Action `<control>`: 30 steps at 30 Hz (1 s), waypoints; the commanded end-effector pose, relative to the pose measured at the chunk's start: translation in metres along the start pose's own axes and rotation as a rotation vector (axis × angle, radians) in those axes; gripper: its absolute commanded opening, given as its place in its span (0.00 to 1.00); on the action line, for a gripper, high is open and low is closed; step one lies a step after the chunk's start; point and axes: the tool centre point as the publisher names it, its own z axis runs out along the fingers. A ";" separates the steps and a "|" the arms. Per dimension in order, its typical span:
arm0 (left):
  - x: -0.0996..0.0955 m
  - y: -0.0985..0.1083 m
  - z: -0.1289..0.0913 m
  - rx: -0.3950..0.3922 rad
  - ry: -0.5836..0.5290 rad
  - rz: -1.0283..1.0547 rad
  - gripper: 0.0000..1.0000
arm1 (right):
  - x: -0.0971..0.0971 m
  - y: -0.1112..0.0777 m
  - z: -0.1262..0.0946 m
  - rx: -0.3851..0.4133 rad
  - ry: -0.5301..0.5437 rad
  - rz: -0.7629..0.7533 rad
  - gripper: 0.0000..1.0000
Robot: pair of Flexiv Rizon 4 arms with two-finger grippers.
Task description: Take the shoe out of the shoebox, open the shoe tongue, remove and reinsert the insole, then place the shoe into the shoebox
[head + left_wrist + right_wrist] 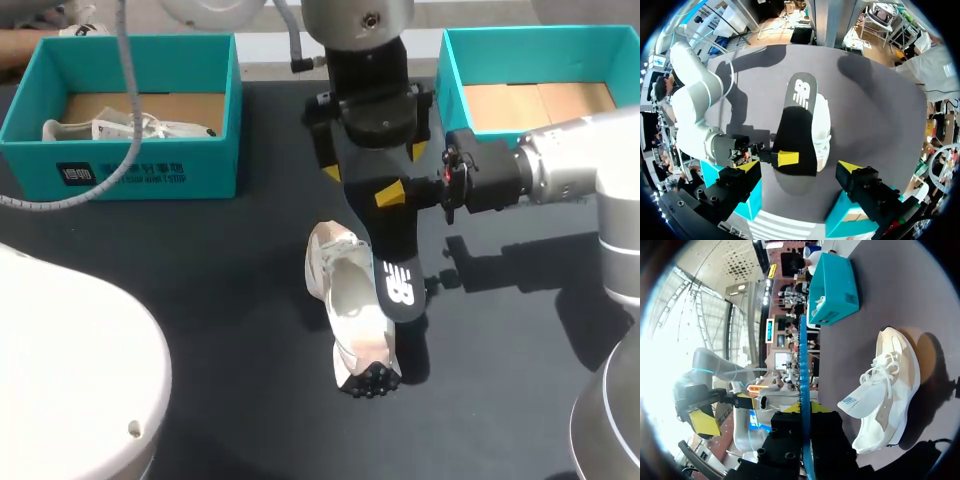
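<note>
Shoe [345, 300]: cream-white sneaker with white laces and a dark studded sole tip, at the middle of the desk [200, 300], outside both boxes.
Insole [392, 265]: black with a white logo (edge looks blue), held over the shoe.
Right gripper [805, 412]: clamped on the insole's end.
Left gripper [800, 167]: fingers spread wide above the insole, holding nothing.
Shoeboxes [150, 160]: teal, at the far corners.

just a dark grey bench [220, 270], matte top with a slight sheen, hard-edged shadows [505, 268] lying across it, whole surface lit pretty brightly
</note>
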 end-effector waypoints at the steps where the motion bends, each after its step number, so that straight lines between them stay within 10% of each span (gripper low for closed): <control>1: 0.003 0.000 -0.001 -0.004 -0.013 0.006 1.00 | 0.000 0.000 0.001 0.000 -0.002 0.001 0.00; 30: 0.045 0.009 0.004 -0.024 -0.879 0.147 1.00 | 0.009 0.001 -0.016 0.011 0.014 0.030 0.00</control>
